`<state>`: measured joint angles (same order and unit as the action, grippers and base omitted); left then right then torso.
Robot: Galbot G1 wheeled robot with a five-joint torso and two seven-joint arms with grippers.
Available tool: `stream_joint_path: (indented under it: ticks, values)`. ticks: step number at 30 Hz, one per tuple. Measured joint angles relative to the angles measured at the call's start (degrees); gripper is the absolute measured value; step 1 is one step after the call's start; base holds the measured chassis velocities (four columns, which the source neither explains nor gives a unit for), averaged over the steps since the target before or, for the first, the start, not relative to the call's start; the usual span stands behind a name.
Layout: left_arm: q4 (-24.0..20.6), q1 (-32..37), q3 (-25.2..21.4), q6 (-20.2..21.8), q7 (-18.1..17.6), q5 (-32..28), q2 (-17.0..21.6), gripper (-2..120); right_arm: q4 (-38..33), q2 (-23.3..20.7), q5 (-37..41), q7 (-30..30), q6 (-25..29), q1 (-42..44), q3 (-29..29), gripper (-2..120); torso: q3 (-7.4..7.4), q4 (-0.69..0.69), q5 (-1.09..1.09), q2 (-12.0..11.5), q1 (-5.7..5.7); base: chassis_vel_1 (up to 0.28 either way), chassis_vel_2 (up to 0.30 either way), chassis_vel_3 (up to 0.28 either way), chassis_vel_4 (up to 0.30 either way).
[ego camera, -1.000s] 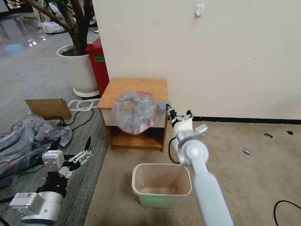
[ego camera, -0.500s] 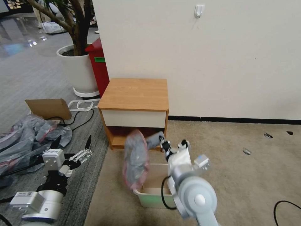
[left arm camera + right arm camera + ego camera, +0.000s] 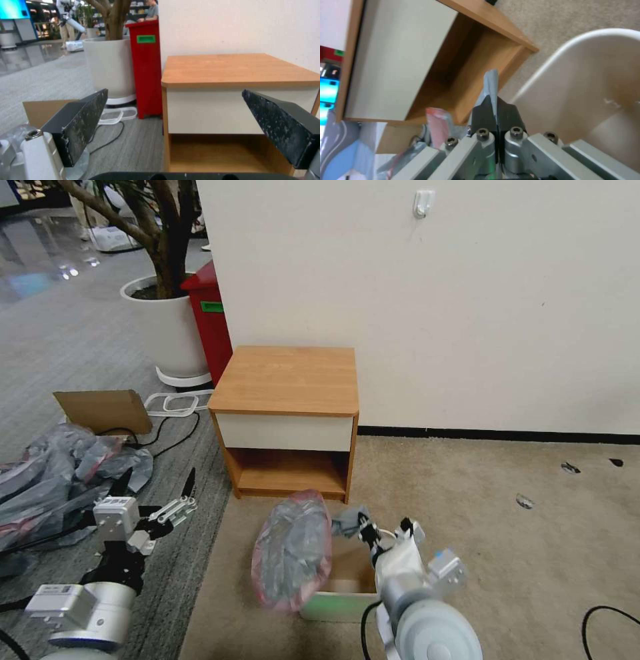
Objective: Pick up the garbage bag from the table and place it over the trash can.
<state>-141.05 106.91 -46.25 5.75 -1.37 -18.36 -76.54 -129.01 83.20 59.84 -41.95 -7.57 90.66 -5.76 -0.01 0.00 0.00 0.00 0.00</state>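
Heap of grey and pink bags (image 3: 63,467) on the floor at far left, cardboard sheet (image 3: 103,410) behind it. Left end effector (image 3: 155,488) parked low at left above the grey flooring, fingers (image 3: 83,120) spread wide with nothing between, facing the bench (image 3: 287,380). Red bin (image 3: 210,320) and white planter (image 3: 167,330) behind the bench's left side. Bench top bare. Garbage bag (image 3: 293,550) off the bench, hanging in air in front of it over the trash can (image 3: 333,603), covering the can's left part; long axis roughly vertical, pink-red rim band forming a loop, mouth turned toward the camera. Right end effector (image 3: 357,521) just right of the bag above the can, clamped tight on a grey corner of the plastic, pointing toward the bench.
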Motion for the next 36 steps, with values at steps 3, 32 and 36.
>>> stream_joint_path:
  ticks: [3,32,36]
  values:
    - [0.1,0.0,0.1,-0.1,0.1,0.0,0.0,100,1.4,-0.3,-1.4,0.0,0.5,0.6,0.2,0,0.0,0.0,0.0,0.0,0.0,0.0,0.0,0.0,0.0]
    - [1.5,0.7,7.9,1.2,0.0,4.3,0.7,100,-2.7,-2.0,-13.6,7.9,-0.9,4.5,-8.0,96,0.0,0.0,0.01,0.0,0.0,0.0,0.0,0.0,0.0]
    - [3.5,0.6,13.2,1.5,-2.1,7.0,1.8,100,-2.3,-2.0,-15.5,16.6,-2.2,5.3,-13.1,100,0.01,-0.01,0.0,0.0,0.0,0.0,0.0,0.0,0.0]
